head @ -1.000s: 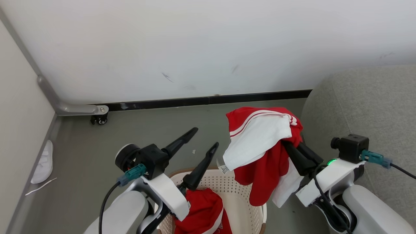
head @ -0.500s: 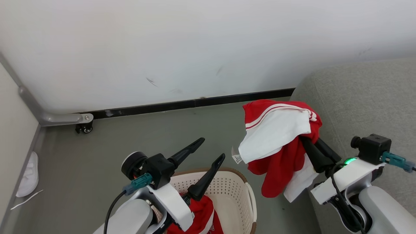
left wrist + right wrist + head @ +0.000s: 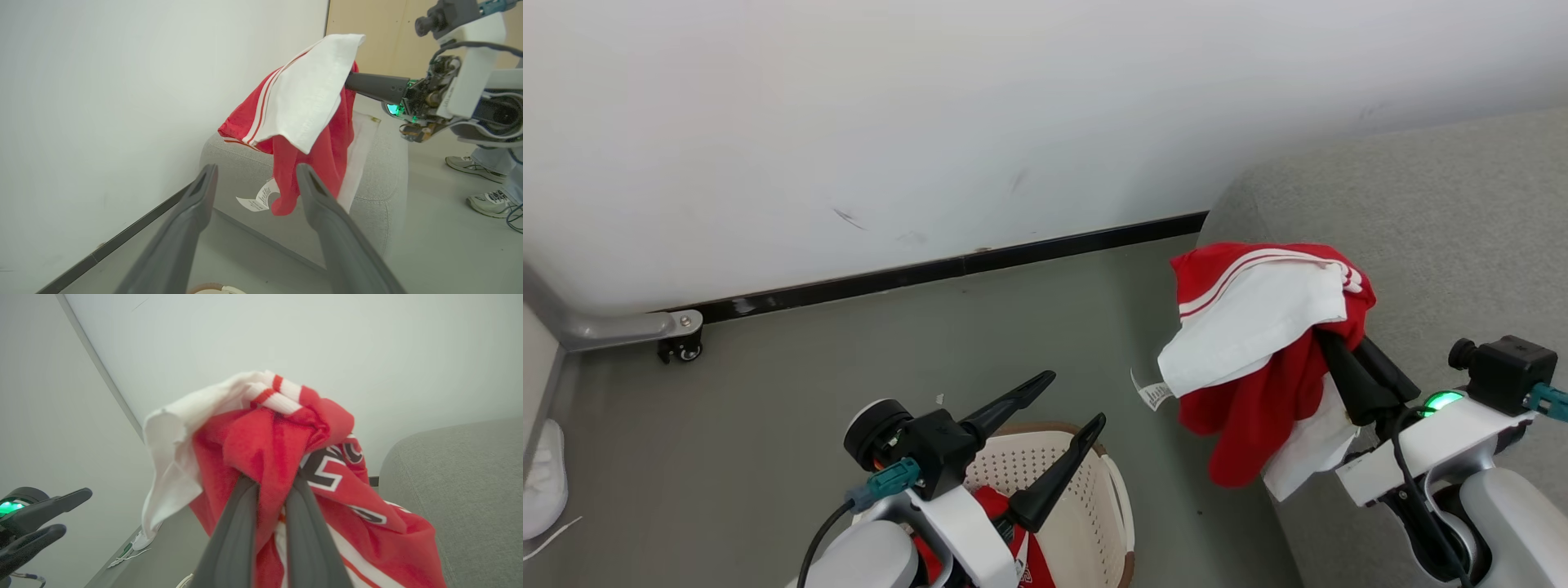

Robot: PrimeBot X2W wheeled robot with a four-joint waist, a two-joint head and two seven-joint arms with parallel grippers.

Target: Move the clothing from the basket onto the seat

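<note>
My right gripper (image 3: 1331, 343) is shut on a red and white garment of the clothing (image 3: 1250, 327), which hangs in the air at the left edge of the grey seat (image 3: 1437, 245). In the right wrist view the fingers (image 3: 241, 522) pinch a fold of the red fabric (image 3: 261, 445). My left gripper (image 3: 1076, 398) stands open and holds nothing above the cream basket (image 3: 1123, 506), where another red garment (image 3: 990, 500) lies. From the left wrist, the open left gripper (image 3: 256, 168) points at the hanging garment (image 3: 310, 106) and the seat (image 3: 380, 171).
A white wall with a black baseboard (image 3: 931, 273) runs behind the grey floor. A metal leg on a caster (image 3: 682, 347) sits at the far left, with a white slipper (image 3: 543, 482) near it. A person's shoes (image 3: 474, 167) stand beyond the seat.
The head camera has swung right, so the seat takes up more of the picture. The held garment has come from beside the seat to its edge. Both grippers keep their states.
</note>
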